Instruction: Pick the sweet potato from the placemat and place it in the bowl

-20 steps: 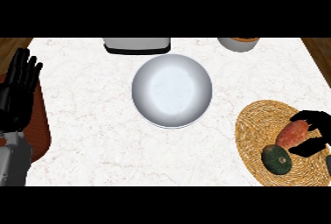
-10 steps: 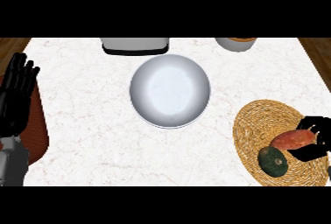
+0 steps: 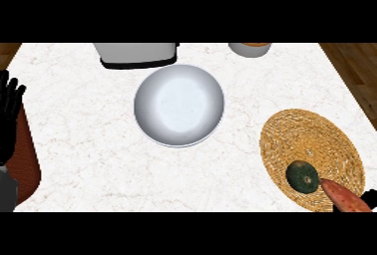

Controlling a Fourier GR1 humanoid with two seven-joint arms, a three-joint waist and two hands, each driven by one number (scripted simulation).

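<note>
The reddish-orange sweet potato lies at the lower right, over the near edge of the round woven placemat. Only a black sliver of my right hand shows against it at the view's right edge, curled beside the sweet potato. The white bowl stands empty in the middle of the marble counter, well to the left of the placemat. My left hand rests open at the far left edge, fingers up.
A dark green avocado sits on the placemat just left of the sweet potato. A grey and black appliance and a small cup stand at the counter's back edge. Wooden floor shows beyond the right side.
My right hand has drawn the sweet potato down and to the right, away from the avocado, and is now nearly out of view. The left hand has not moved.
</note>
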